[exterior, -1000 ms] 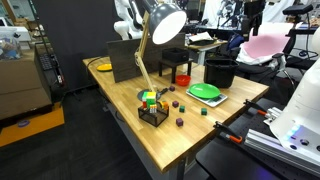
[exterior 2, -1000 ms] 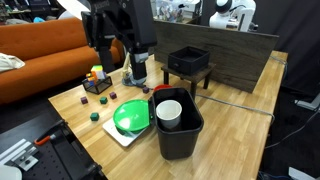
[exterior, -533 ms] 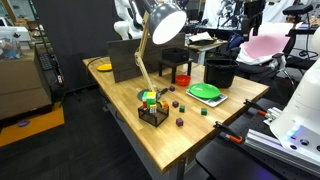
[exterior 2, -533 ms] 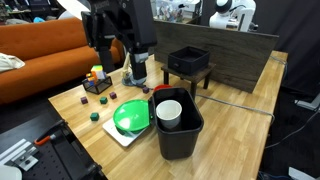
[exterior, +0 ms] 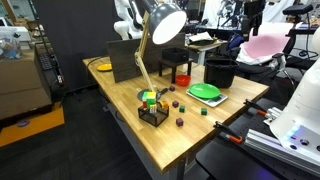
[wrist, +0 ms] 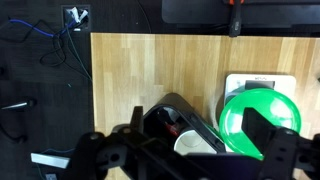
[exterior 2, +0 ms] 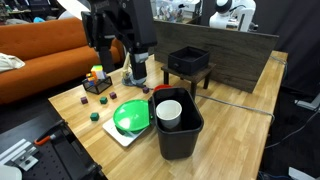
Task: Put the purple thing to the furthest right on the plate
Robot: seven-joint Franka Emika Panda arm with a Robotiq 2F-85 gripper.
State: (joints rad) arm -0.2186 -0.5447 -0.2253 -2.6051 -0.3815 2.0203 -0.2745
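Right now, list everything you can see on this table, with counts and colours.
plates: two, one yellow, one bright green on a white board near the table edge
bucket: one, black, beside the plate
white cup: one, white, inside the bucket
red bowl: one, red, behind the plate
small blocks: several, purple and green among them, loose on the wood
basket: one, black, holding coloured blocks
lamp: one, wooden arm, grey shade
box: one, black, towards the back
gripper: one, black, open, above bucket and plate
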